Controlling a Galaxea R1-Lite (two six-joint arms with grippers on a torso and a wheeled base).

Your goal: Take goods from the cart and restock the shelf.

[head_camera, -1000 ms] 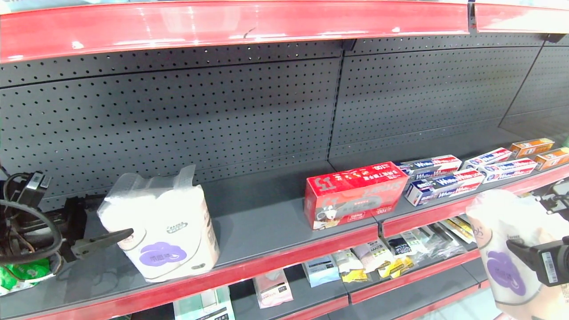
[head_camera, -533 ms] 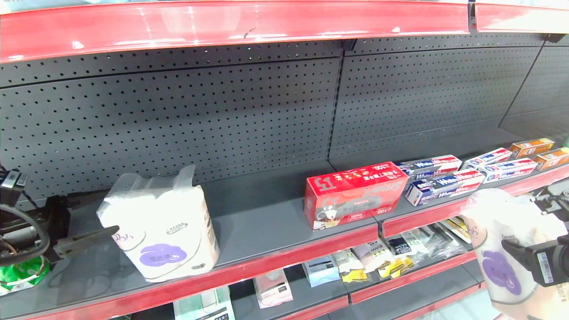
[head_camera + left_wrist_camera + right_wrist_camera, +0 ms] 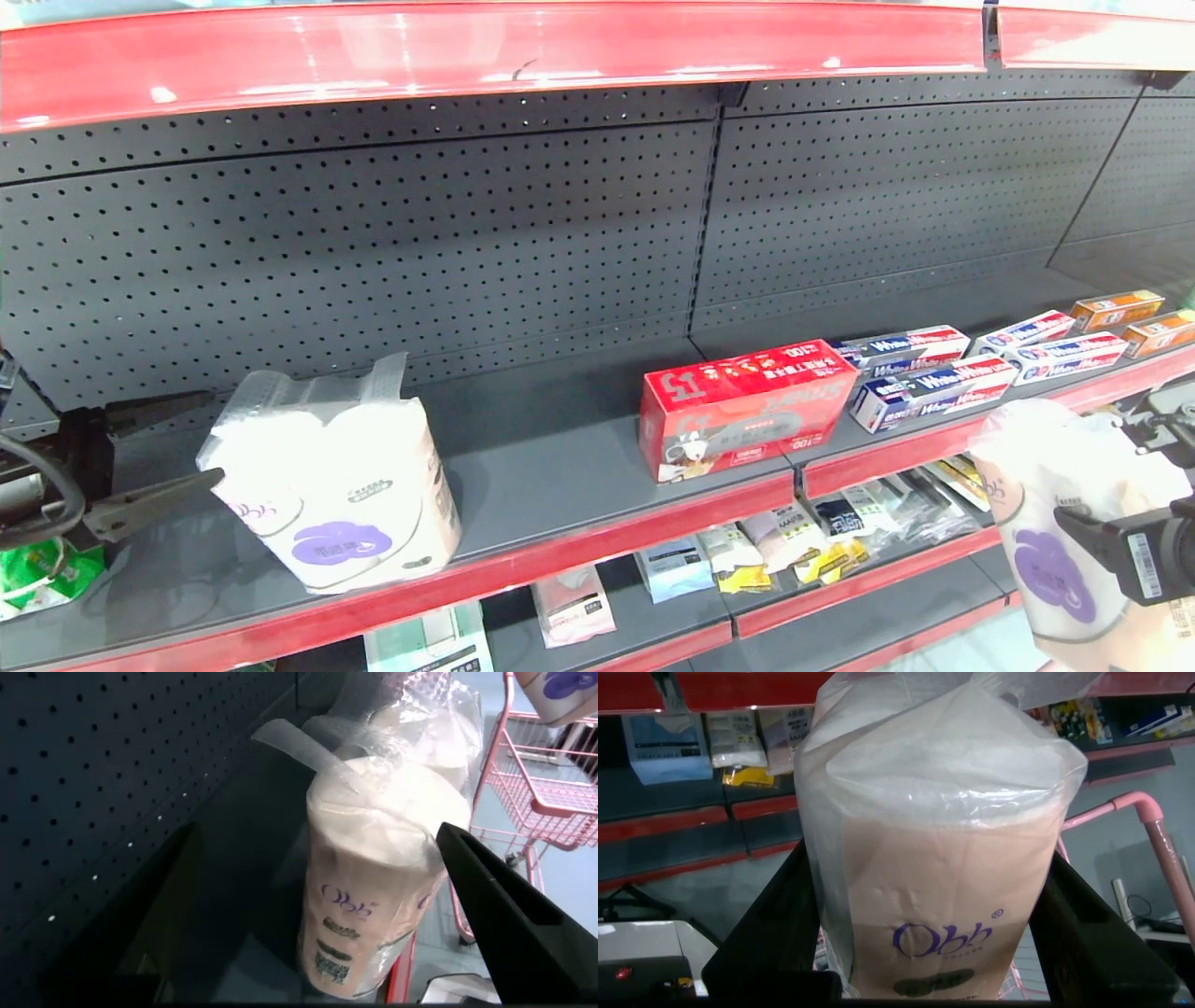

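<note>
The left gripper (image 3: 213,437) is held wide apart at the left end of the toilet roll pack (image 3: 345,495), which is stood on the shelf (image 3: 560,467), purple oval label out front. A second pack (image 3: 1055,485), purple-lettered, is clamped in the right gripper (image 3: 934,929), off the shelf's front.

Dark perforated back panel (image 3: 373,233), red edge strips (image 3: 467,47), grey floor (image 3: 710,896)

tissue pack (image 3: 331,485): white, purple oval | box (image 3: 742,406): red | pegboard (image 3: 373,233): dark grey, dotted | cart (image 3: 537,784): pink
</note>
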